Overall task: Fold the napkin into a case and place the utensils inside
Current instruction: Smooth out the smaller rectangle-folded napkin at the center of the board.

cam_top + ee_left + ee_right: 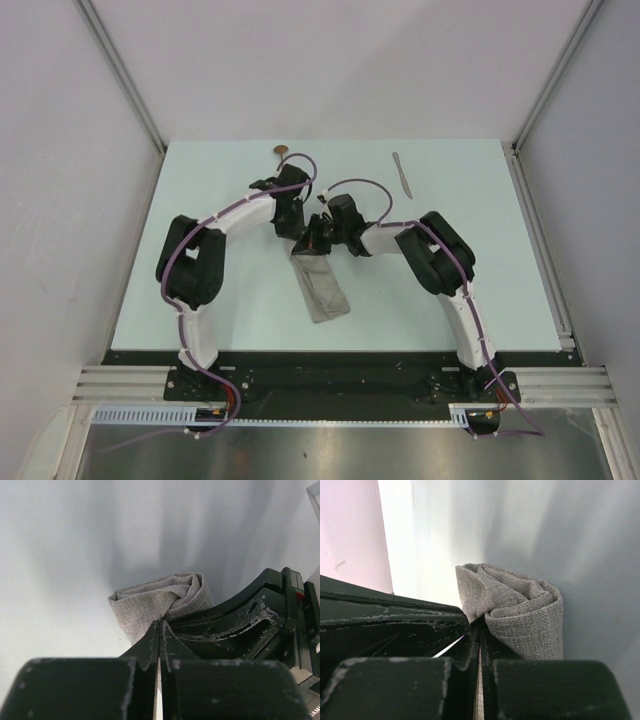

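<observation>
The grey-beige napkin (pixel 323 290) lies folded into a long strip on the table, and its far end is lifted. My left gripper (pixel 298 232) and right gripper (pixel 320 242) meet at that far end. In the left wrist view the left gripper (pixel 162 623) is shut on a napkin (pixel 160 599) edge. In the right wrist view the right gripper (pixel 480 626) is shut on the rolled napkin (pixel 522 611) edge. The spoon's copper bowl (pixel 283 152) shows at the far edge, its handle hidden behind my left arm. The silver knife (pixel 402 172) lies far right.
The pale table (pixel 480 280) ends at a black rail along the near side. White walls and metal posts (pixel 125 80) close in the back and sides. The two grippers crowd each other; the right one (pixel 240 625) fills the left wrist view's right side.
</observation>
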`<state>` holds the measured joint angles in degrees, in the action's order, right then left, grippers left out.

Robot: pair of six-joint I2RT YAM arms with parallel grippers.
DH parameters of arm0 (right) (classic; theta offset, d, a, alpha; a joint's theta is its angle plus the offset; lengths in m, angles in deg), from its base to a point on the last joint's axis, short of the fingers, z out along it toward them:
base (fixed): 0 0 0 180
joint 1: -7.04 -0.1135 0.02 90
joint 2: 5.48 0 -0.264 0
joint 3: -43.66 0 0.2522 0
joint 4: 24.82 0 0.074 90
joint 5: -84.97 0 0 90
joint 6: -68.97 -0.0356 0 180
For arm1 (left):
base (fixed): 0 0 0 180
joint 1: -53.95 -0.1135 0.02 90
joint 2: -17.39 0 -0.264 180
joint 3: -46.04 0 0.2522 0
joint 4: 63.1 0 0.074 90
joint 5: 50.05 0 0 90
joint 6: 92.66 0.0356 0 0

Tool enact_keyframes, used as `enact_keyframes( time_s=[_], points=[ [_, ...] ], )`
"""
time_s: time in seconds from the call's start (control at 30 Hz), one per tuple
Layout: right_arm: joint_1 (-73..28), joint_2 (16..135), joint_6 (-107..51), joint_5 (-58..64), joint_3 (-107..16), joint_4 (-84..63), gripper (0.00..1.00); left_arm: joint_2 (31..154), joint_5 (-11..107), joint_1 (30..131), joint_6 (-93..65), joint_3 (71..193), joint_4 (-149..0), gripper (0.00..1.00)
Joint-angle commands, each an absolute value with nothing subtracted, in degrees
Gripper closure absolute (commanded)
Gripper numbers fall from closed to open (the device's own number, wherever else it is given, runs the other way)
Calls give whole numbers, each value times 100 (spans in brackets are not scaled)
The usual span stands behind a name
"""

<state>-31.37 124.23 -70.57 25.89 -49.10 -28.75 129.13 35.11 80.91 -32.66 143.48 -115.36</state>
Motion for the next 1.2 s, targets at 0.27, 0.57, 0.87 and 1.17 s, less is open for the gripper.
enact_keyframes(
  time_s=[0.27, 0.57, 0.87, 1.17],
  points=[
    [-2864, 10783, -6418, 2880, -3963, -2529, 82, 11865, 3951, 8146, -3395, 14146, -11439, 100],
    [-2768, 10008, -6190, 3039, -2997, -2354, 73, 11898, 5013, 8471, -3605, 13452, -10807, 100],
    [-2881, 9797, -6146, 3197, -2398, -2468, 72, 12136, 5007, 8603, -3650, 12801, -10445, 100],
    [-3418, 9463, -6278, 3075, -1616, -2697, 72, 12075, 4154, 8516, -3553, 12352, -10569, 100]
  ],
)
